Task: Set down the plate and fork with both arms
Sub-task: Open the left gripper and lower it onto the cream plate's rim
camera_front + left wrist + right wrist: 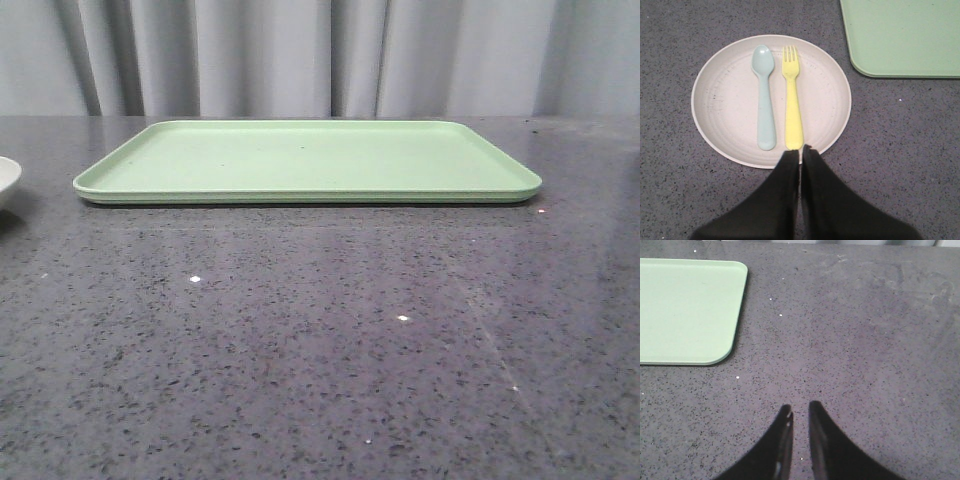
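Observation:
The cream-white plate [722,107] lies on the dark speckled table, to the left of the light-green tray [905,35]. On it lie the yellow fork [792,100] and a pale blue spoon [765,100], side by side, heads pointing away from my left gripper. My left gripper [801,150] is shut and empty, its tips over the plate's near rim just past the fork's handle end. In the front view only the plate's edge [6,178] shows at the far left. My right gripper [800,409] is empty over bare table, its fingers a narrow gap apart.
The light-green tray [300,160] lies empty across the middle back of the table; its corner shows in the right wrist view [685,310]. Grey curtains hang behind. Neither arm shows in the front view.

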`<state>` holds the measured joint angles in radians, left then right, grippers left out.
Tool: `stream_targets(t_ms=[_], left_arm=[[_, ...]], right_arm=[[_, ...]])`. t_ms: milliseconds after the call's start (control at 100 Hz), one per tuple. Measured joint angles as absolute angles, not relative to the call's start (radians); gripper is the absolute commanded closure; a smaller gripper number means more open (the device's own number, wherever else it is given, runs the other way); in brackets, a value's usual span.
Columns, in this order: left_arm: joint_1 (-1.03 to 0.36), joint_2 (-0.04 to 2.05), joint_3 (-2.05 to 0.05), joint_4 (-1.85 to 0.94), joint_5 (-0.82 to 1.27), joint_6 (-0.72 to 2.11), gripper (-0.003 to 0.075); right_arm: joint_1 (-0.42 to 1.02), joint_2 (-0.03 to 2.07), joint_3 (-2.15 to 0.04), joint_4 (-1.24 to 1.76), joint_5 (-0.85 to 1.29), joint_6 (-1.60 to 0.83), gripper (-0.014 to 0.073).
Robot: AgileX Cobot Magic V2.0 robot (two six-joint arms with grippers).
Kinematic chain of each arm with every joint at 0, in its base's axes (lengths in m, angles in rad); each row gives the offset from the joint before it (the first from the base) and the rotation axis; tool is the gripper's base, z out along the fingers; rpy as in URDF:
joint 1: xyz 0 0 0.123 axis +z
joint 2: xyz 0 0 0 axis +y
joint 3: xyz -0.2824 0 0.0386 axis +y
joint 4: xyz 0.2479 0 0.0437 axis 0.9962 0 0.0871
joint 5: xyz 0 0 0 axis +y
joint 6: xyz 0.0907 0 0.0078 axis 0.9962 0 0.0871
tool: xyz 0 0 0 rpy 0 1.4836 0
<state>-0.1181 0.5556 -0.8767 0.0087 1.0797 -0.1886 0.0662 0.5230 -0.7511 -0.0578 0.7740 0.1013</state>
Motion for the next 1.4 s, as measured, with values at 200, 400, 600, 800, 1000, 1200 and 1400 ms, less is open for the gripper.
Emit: stream_targets(t_ms=[200,400,600,800,1000,1200,1400], left_arm=[[-0.118,0.556,-0.877,-0.012,1.081,-0.155,0.015],[-0.118,0.556,-0.877,-0.012,1.068,-0.132,0.0135],[-0.118,0.556,-0.877,-0.038,0.998,-0.132,0.0135],[-0.118,0.556,-0.877,-0.025,0.943,-0.13,0.0135],[-0.118,0.572,-0.877,0.09,0.867,-0.16,0.0146],[-0.096,0.644,-0.877,0.21,0.863,-0.202,0.0158],[-0.027,0.722,-0.877,0.236,0.804,-0.204,0.0158]], right_arm=[[0.068,0.523,-0.751,-0.058,0.774,0.101,0.0198],[0.068,0.523,-0.751,-0.058,0.774,0.101,0.0198],[0.068,0.523,-0.751,-0.058,0.774,0.101,0.0198],[0.068,0.523,-0.751,-0.058,0.774,0.101,0.0198],[0.068,0.523,-0.751,-0.058,0.774,0.101,0.0198],[0.068,0.523,-0.751,-0.058,0.774,0.101,0.0198],[0.068,0.523,-0.751,-0.058,0.774,0.101,0.0198]])
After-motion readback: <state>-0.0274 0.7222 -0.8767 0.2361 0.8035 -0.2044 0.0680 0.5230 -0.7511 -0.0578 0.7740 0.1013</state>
